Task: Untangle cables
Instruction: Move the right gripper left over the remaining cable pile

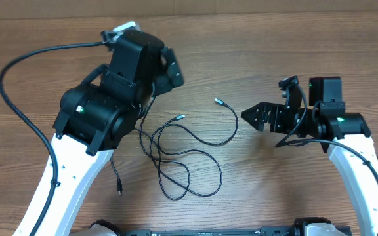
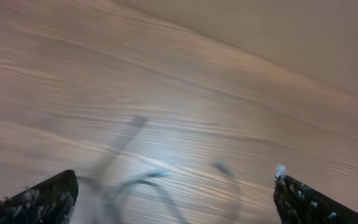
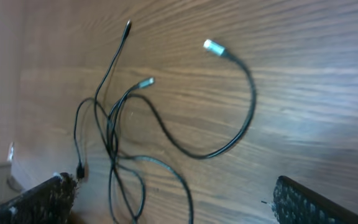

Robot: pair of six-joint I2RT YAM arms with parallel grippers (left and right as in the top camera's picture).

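Note:
The cables [image 1: 176,160] are thin black cords lying in crossed loops on the wooden table's middle. Metal-tipped plug ends lie at the upper right [image 1: 218,101] and at the centre [image 1: 179,117], and a dark end sits low on the left [image 1: 120,190]. My left gripper [image 1: 168,73] hovers above the tangle's upper left, open and empty. In the left wrist view [image 2: 176,208] the cables [image 2: 148,186] show only as a blur. My right gripper [image 1: 251,117] is open, to the right of the cables and apart from them. The right wrist view [image 3: 176,205] shows the loops [image 3: 185,149] and a plug end [image 3: 211,46].
A thicker black arm cable [image 1: 18,92] arcs over the table at the far left. The table [image 1: 307,39] is brown wood, with a paler wall strip along its back edge. The arm bases stand at the front edge.

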